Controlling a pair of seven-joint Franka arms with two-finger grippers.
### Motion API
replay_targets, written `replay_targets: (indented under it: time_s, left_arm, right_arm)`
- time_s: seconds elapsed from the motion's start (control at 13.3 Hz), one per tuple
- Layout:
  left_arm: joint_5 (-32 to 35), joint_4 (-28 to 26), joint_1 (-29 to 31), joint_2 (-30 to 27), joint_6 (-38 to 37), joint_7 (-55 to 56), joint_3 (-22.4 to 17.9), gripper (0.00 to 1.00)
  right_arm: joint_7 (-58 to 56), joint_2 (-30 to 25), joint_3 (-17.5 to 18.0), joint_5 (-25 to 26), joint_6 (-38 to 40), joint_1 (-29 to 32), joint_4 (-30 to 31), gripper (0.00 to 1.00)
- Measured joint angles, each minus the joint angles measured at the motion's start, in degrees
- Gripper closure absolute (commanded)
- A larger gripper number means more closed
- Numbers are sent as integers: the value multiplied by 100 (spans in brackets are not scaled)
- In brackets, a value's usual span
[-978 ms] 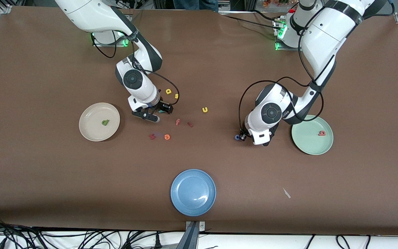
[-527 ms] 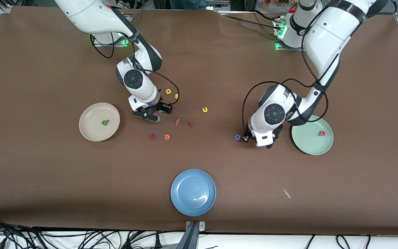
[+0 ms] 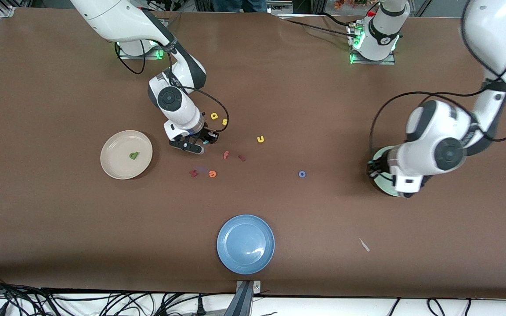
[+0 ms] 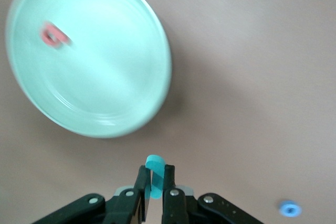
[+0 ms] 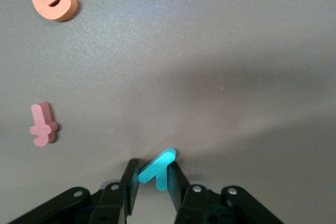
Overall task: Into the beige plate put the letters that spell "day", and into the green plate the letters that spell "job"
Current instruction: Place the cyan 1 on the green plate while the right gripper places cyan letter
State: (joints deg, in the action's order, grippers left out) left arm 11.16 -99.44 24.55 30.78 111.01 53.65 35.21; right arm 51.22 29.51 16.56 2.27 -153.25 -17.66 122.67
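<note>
1. Presently the left gripper [image 4: 155, 170] hangs over the tabletop [image 3: 59, 219] close by the rim of the green plate [image 4: 105, 77], at the left arm's end of the frame. Its jaws are pinched tight on a teal letter [image 4: 155, 187], which stands upright between them.
2. Inside the green plate lies the salmon-red b [image 4: 52, 35]. In the front view the left arm covers most of that plate.
3. The blue o [image 3: 302, 174] sits alone on the tabletop in the middle band of the frame, well apart from the green plate.
4. The right gripper [image 5: 153, 169] is down at the tabletop just beside the beige plate [image 3: 108, 149]. Its jaws are closing on the teal y [image 5: 163, 158], which lies flat on the brown surface.
5. The green d [image 3: 134, 155] rests in the beige plate.
6. The yellow a [image 3: 214, 116] and a yellow s [image 3: 225, 121] lie side by side a little higher in the frame than the right gripper. A yellow u [image 3: 260, 139] is off toward the frame's centre.
7. A red f [image 3: 225, 154], an orange e [image 3: 212, 174] and two dark red letters [image 3: 241, 157] are scattered just below the right gripper in the frame.
8. A blue plate [image 3: 226, 228] sits low in the frame's centre.
</note>
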Motion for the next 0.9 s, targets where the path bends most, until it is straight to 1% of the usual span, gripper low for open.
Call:
replay_targets:
  time_s: [0.15,0.23,0.3,0.45,0.53,0.6,0.68,0.75,0.9]
  left_arm:
    - [49,-87,434,15,-53,-890,-10,100]
    - [209,-159,564,50,-58,-1180,-14,100]
    - [417,-224,663,118,-58,-1367,-22,100]
    - [771,-283,833,361,-51,-1643,-33,95]
    - [914,-285,891,503,-31,-1731,-37,85]
    - [1008,-285,940,622,-4,-1770,-37,64]
    - [1049,-284,976,704,22,-1795,-37,16]
    - [1052,-283,993,735,38,-1807,-36,0]
    - [1052,-254,995,737,42,-1808,-13,0]
  right_arm:
    - [-42,-62,-8,35,82,1,-10,77]
    - [-108,-138,-25,53,267,12,-42,77]
    - [-270,-264,-50,58,560,38,-91,77]
    - [-781,-628,-118,61,1171,184,-153,77]
    - [-1121,-821,-154,61,1467,323,-156,77]
    - [-1486,-984,-197,63,1726,483,-156,77]
    - [-1922,-1129,-275,65,1948,655,-154,76]
    - [-2405,-1248,-386,69,2138,826,-154,76]
    - [-3443,-1413,-711,72,2404,1140,-153,74]
